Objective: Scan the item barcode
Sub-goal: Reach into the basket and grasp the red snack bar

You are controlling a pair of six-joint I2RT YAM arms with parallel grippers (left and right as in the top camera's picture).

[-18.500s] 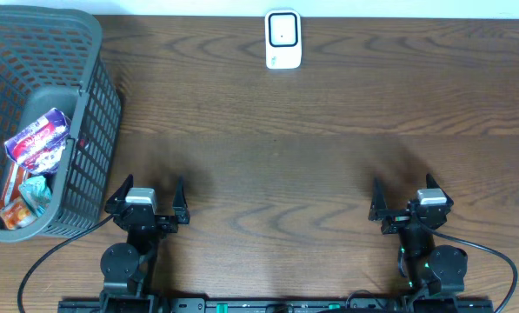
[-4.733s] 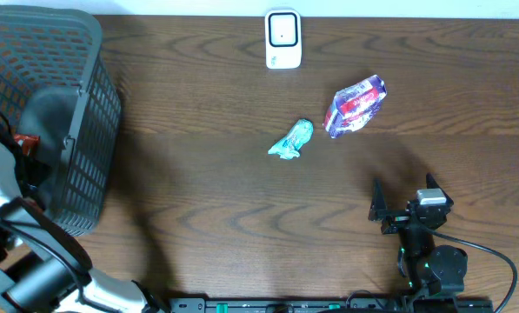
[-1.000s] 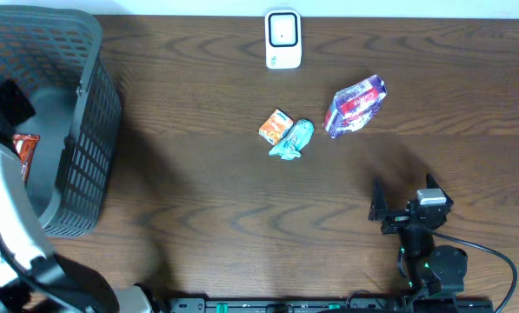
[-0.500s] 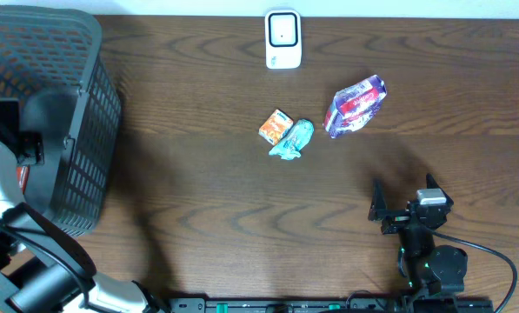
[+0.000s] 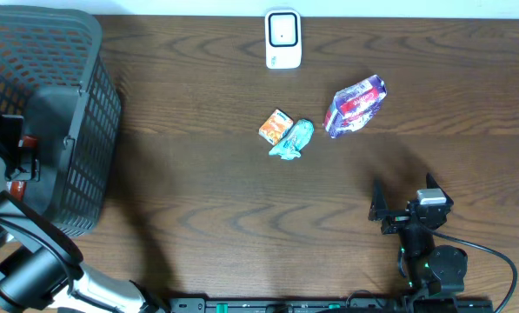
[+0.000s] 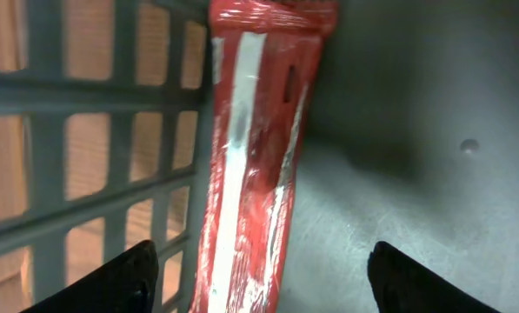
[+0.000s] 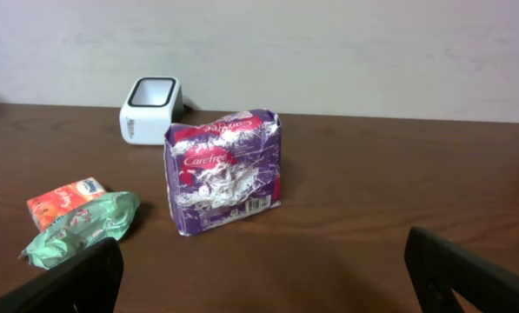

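A red packet with a white stripe [image 6: 259,148] lies on the basket floor against the grid wall. My left gripper [image 6: 259,291] hangs just above it, open. Its fingertips [image 6: 111,280] stand on either side of the packet without touching it. From overhead, the left gripper [image 5: 14,155] is down inside the grey basket [image 5: 85,104], with a bit of the red packet [image 5: 19,184] showing. The white scanner [image 5: 282,39] stands at the far edge. My right gripper [image 5: 407,202] rests open near the front edge with nothing in it.
On the table lie a purple packet [image 5: 355,106], a small orange box [image 5: 276,126] and a teal packet [image 5: 292,139]. The right wrist view shows the purple packet [image 7: 224,169] and the scanner [image 7: 151,109] ahead. The basket wall [image 6: 94,96] is close on the left.
My left gripper has dropped lower into the basket over the red packet, and its jaws have narrowed a little. The right arm and the items on the table have not moved.
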